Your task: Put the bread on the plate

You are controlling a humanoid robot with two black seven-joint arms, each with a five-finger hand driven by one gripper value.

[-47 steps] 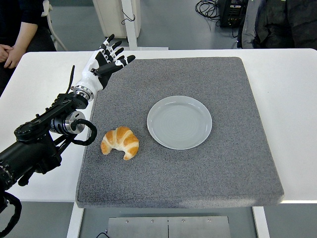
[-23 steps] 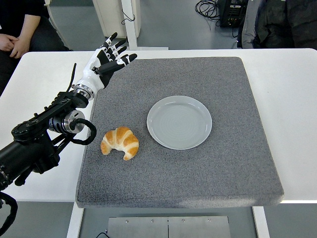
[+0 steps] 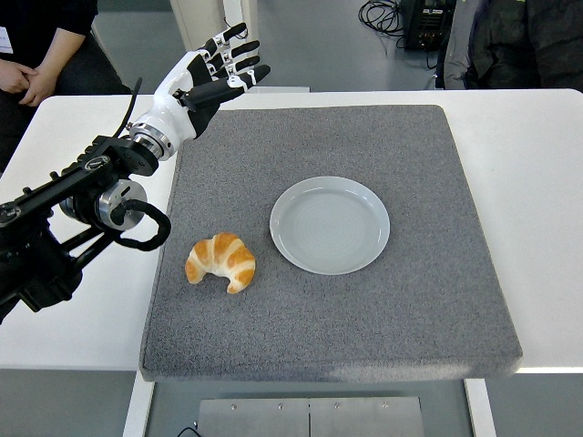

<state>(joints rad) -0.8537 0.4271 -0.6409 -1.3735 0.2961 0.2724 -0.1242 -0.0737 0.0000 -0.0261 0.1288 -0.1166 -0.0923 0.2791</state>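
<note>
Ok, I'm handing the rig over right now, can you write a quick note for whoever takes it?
Left hand: open, holding nothing, raised over the far left corner of the grey mat.
Right arm: not in view.
Croissant: lies on the mat, left of the plate, apart from it.
Plate: empty, mid-mat.
Done: nothing yet; bread untouched.
Left: bring the left hand down to the croissant, grasp it, set it on the plate.

— Where was my left arm?
— I had it reaching in from the left edge, forearm angled up, left hand (image 3: 205,77) raised high with its fingers (image 3: 239,56) spread, holding nothing.
— The right?
— Out of view.
</note>
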